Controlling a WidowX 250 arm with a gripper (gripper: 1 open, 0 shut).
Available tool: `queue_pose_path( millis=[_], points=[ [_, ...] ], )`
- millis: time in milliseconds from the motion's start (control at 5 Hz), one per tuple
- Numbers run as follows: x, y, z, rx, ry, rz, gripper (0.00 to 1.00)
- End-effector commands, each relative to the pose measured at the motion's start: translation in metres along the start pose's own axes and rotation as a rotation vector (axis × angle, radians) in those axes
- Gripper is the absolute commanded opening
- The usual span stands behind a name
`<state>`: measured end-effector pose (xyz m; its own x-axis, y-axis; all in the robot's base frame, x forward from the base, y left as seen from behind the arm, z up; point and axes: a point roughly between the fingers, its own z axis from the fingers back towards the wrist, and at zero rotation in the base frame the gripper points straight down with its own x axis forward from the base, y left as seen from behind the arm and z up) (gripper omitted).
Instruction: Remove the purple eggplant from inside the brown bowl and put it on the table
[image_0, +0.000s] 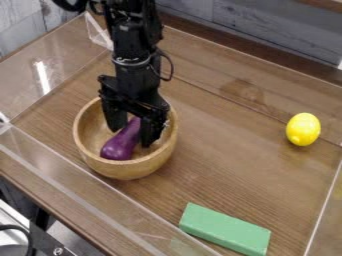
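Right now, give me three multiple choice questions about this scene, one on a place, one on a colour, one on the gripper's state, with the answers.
1. Where is the eggplant?
A) Beside the green block
B) In the bowl
C) Next to the lemon

2. What colour is the block?
A) Green
B) Red
C) White

3. How is the gripper?
A) Shut on the lemon
B) Shut on the block
C) Open

Answers:
1. B: the purple eggplant lies inside the brown bowl.
2. A: the rectangular block is green.
3. C: the gripper has its jaws spread over the bowl.
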<state>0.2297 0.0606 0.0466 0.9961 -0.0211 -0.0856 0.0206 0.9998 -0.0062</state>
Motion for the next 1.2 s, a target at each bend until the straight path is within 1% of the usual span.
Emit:
queue_pose_path(
  millis=[0,400,1000],
  points=[
    [0.007,0.006,0.004,0.007,-0.038,0.014,1.00],
    [0.012,0.009,-0.003,0.004,-0.051,0.022,1.00],
    [0.019,0.013,-0.004,-0.005,-0.078,0.036,1.00]
  ],
)
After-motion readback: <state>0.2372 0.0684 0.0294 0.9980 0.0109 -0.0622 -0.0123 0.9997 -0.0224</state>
